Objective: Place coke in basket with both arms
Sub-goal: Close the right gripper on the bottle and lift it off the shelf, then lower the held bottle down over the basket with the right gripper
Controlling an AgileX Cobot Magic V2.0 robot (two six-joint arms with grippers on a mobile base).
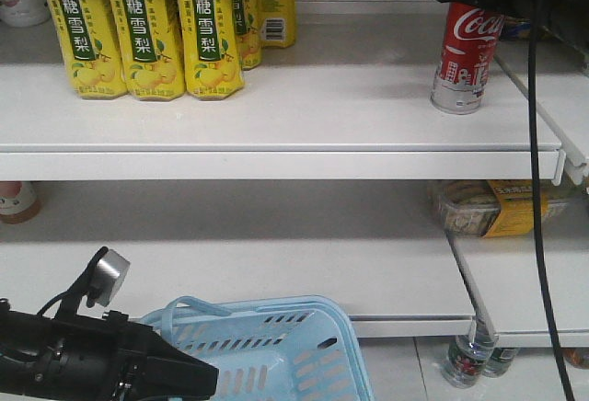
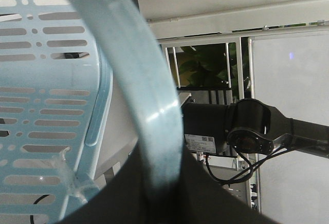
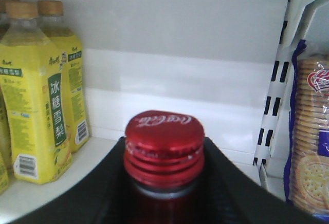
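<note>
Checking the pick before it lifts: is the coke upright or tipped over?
Upright. The coke stands on its silver base on the upper shelf, red cap up, with the right gripper flanking its neck.

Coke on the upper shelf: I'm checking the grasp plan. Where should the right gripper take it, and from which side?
Probably the upper body just below the cap, from the front, closing sideways. The coke stands upright, slim and round, with the back wall behind and open space in front; the right gripper flanks it there.
</note>
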